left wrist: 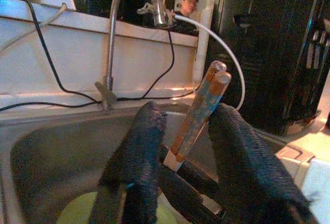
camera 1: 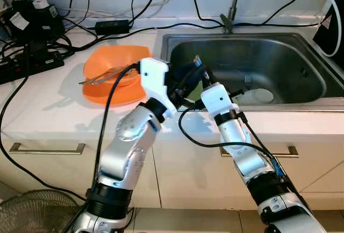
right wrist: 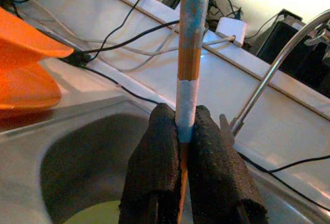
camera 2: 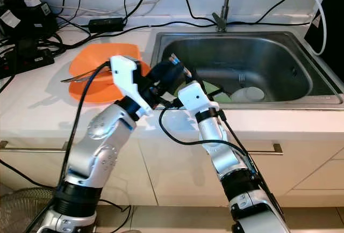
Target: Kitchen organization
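So both grippers are close together over the front-left corner of the sink (camera 1: 301,101): the right gripper (right wrist: 178,131) is pinched tight on the chopsticks (right wrist: 190,53), and the left gripper (left wrist: 188,141) sits spread around their upper end without squeezing. Next move is probably moving the left one away while the right keeps hold. Tight spot: sink rim, dangling cables (camera 1: 209,139), orange plate (camera 1: 115,74) nearby.
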